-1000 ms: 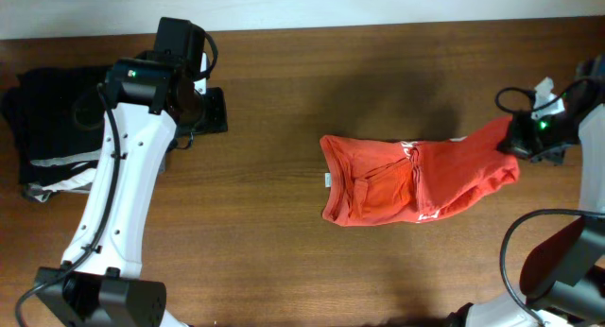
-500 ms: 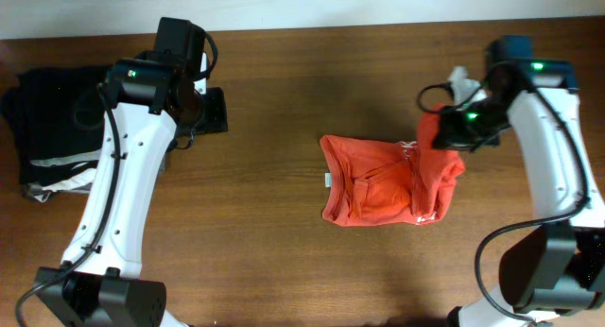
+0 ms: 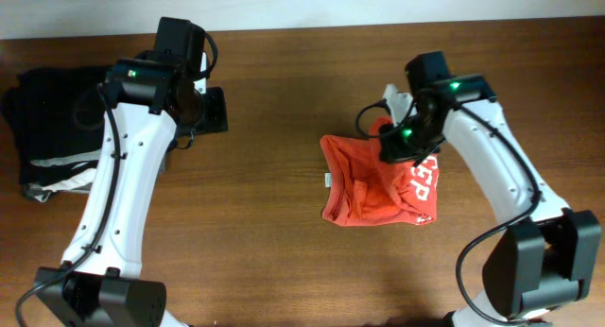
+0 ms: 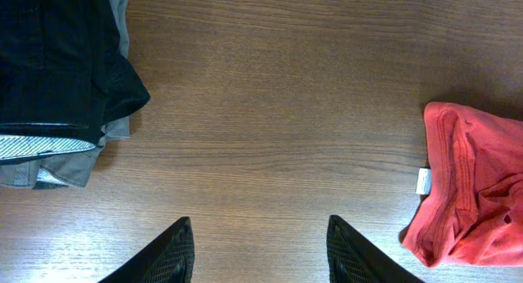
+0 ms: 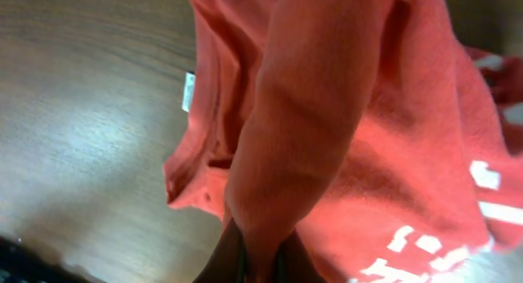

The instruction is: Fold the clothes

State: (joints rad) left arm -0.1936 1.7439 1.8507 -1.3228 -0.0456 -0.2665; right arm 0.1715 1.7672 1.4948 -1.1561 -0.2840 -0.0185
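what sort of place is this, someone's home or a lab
Most likely a robotics lab or test bench, not a home: white robot arms, a left arm and a right arm, at a wooden table, with one orange-red T-shirt and a pile of dark folded garments.

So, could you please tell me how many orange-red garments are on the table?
1. The orange-red T-shirt lies right of centre, with a fold pinched in the right gripper. The dark folded pile at the far left could hide others.
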